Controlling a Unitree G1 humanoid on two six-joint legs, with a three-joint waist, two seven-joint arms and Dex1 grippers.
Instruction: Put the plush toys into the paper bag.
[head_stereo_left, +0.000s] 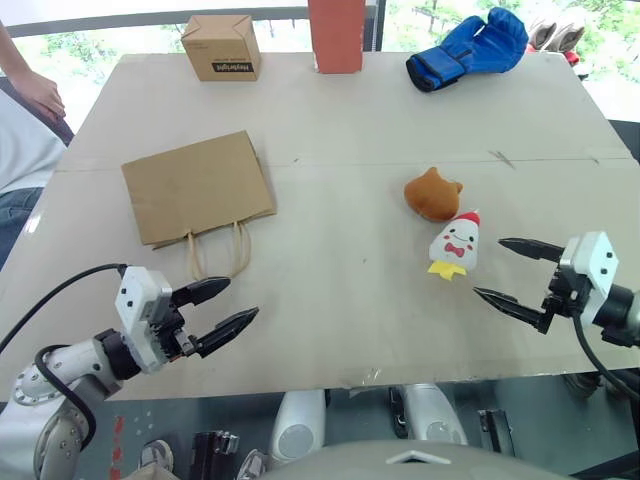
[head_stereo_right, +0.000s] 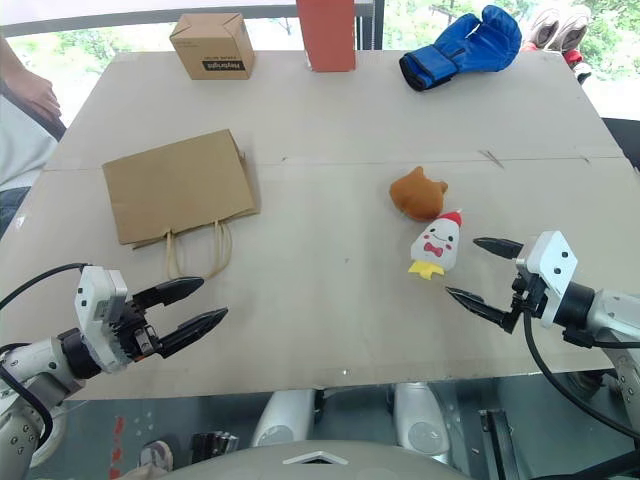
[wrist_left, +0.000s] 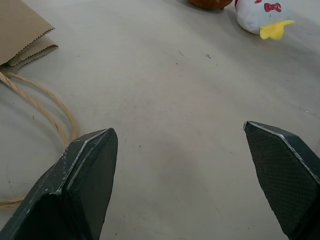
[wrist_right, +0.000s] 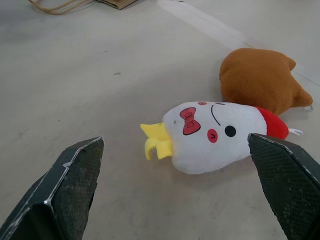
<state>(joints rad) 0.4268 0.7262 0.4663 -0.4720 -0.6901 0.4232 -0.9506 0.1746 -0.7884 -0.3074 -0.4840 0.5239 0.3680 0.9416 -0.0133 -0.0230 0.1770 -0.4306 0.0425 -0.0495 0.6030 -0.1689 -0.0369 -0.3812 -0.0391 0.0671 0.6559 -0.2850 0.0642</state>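
The bag (head_stereo_left: 198, 187) is lying flat on the table (head_stereo_left: 340, 140), on the robot's left side, with its two loop handles (head_stereo_left: 218, 250) pointing toward the near edge. The left gripper (head_stereo_left: 220, 309) is hovering just past those handles, near the table's front edge, with its fingers (head_stereo_left: 229, 330) spread wide and holding nothing; it is pointing across toward the middle of the table.

The orange toy (head_stereo_left: 432, 194) is sitting right of centre, and the chicken (head_stereo_left: 456, 245) is lying beside it on the near side, the two touching or nearly so. The chicken is lying with its red top toward the orange toy and its yellow feet toward the front edge. The right gripper (head_stereo_left: 507, 270) is hanging just to the right of the chicken, apart from it, its fingers spread wide and empty, aiming leftward at the chicken. In the right wrist view the chicken (wrist_right: 215, 135) is lying between the two fingertips but farther out, with the orange toy (wrist_right: 262, 80) behind it.

The toys are lying well apart from the bag, with bare table between them.
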